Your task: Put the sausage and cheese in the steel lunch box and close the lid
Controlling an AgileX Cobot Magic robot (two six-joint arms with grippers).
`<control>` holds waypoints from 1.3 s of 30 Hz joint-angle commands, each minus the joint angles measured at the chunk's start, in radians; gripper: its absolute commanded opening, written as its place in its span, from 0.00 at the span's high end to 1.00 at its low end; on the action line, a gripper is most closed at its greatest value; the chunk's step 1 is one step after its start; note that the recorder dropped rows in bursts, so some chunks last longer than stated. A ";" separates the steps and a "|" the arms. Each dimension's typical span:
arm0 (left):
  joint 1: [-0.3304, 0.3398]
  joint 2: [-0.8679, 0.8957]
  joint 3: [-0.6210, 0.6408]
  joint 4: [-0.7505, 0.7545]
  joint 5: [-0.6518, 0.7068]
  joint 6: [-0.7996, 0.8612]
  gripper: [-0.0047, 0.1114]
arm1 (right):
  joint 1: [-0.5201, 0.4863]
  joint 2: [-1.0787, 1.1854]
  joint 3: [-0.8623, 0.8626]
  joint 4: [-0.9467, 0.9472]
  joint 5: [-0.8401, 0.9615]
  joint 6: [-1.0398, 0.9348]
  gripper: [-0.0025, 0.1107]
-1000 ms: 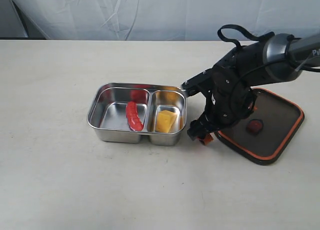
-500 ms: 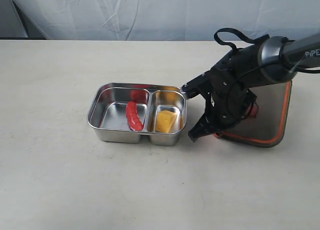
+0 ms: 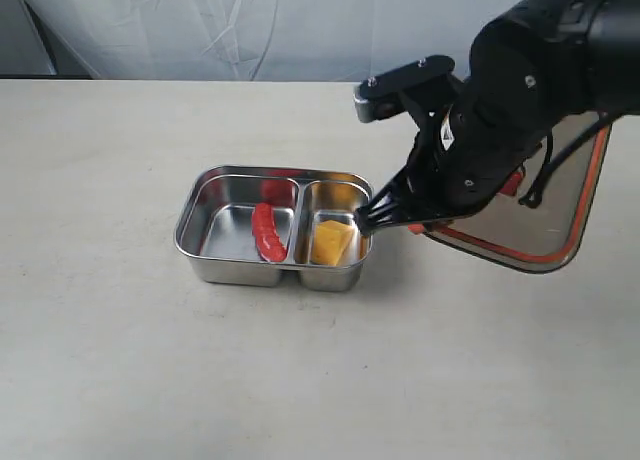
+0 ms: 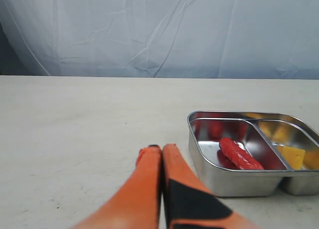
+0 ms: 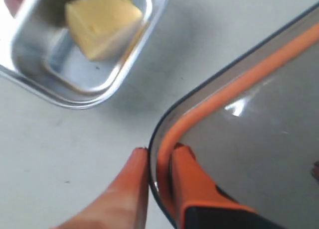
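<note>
The steel lunch box (image 3: 190, 242) stands open on the table, with the red sausage (image 3: 267, 232) in its larger compartment and the yellow cheese (image 3: 333, 242) in the smaller one. My right gripper (image 5: 160, 150) is shut on the rim of the dark lid (image 3: 550, 195), which hangs tilted above the table to the right of the box. Part of the lid is hidden behind the arm. The lid's orange seal (image 5: 234, 89) shows in the right wrist view, with the cheese (image 5: 103, 23) below. My left gripper (image 4: 162, 148) is shut and holds nothing, well above the table beside the lunch box (image 4: 239, 181).
A pale cloth backdrop (image 3: 300, 25) closes off the far side of the table. The right arm's dark bulk (image 3: 520, 90) hangs over the table's right part, close to the box's right end.
My right gripper closed on the lid's edge and lifted it off the table. The lid now hangs tilted, and arm and lid have moved up and left toward the box.
</note>
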 commanded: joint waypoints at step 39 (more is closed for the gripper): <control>0.002 -0.005 -0.023 -1.176 0.163 0.564 0.93 | 0.540 -0.098 -0.005 0.370 -0.874 -0.006 0.99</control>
